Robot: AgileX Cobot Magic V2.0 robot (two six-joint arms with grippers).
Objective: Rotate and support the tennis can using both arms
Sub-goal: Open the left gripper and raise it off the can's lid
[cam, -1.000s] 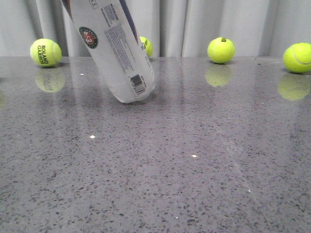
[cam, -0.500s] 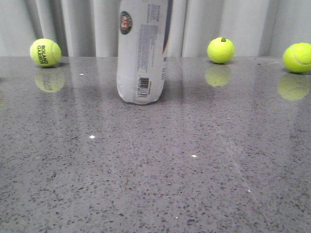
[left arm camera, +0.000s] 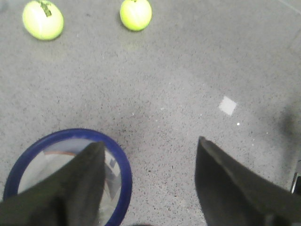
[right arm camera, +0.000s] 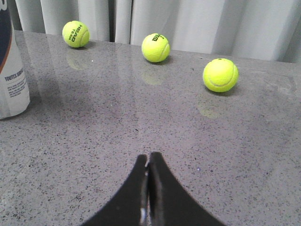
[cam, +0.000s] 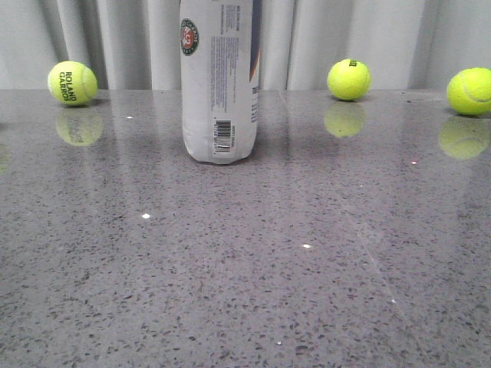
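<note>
The tennis can (cam: 219, 80) stands upright on the grey stone table (cam: 307, 253), its base resting flat and its top running out of the front view, so the turning-up part of the job looks done and what remains is steadying it. Seen from the left wrist, the left gripper (left arm camera: 150, 160) hangs above the can's navy rim, its fingers spread wide: one finger (left arm camera: 80, 181) overlaps the open mouth of the can, the other sits well to the side of it, and neither visibly presses the wall. The right gripper (right arm camera: 148, 176) has its fingers pressed together, holding nothing, low over the table and well apart from the can, which shows only at the edge of that view. Four tennis balls (right arm camera: 155, 47) lie beyond the can, near the curtain (cam: 368, 38). The next move, as I judge it, calls for a slow release without nudging the rim, since a tall narrow tube tips easily.
</note>
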